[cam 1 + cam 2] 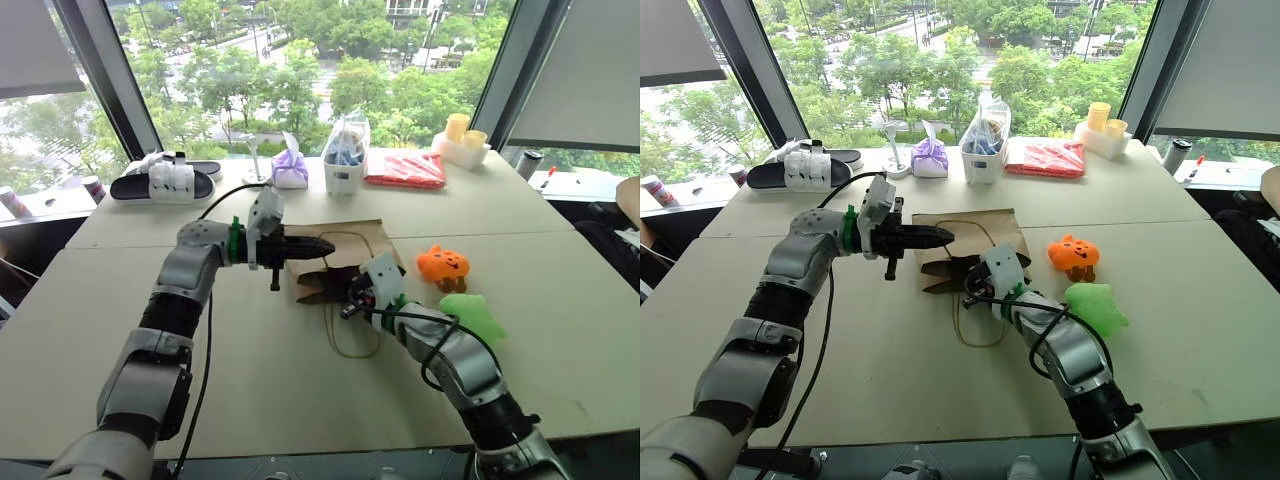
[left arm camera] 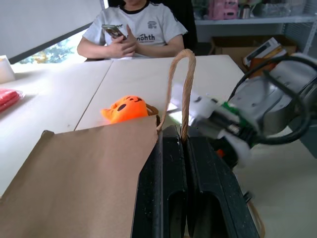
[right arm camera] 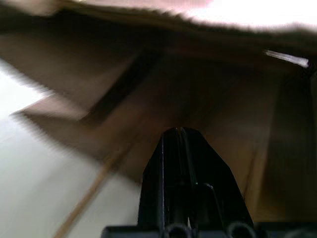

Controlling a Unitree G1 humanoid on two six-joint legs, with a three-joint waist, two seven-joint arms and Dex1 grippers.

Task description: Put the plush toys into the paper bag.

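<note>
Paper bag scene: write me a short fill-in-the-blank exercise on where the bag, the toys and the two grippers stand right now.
1. The left gripper is shut on the paper bag's twisted-cord ____.
2. The right gripper, shut and holding nothing, points into the bag's open ____.
3. The orange pumpkin and the green toy both lie on the ____, outside the bag.
4. The pumpkin lies ____ from the robot than the green toy.

Missing words: handle; mouth; table; farther

Looks like an office or lab high above a tree-lined street: tall windows [image 1: 300, 70] with roller blinds [image 1: 580, 70], pale benches [image 1: 260, 390] pushed together, shelving with boxes [image 2: 247, 47] behind a seated person [image 2: 131, 29].
</note>
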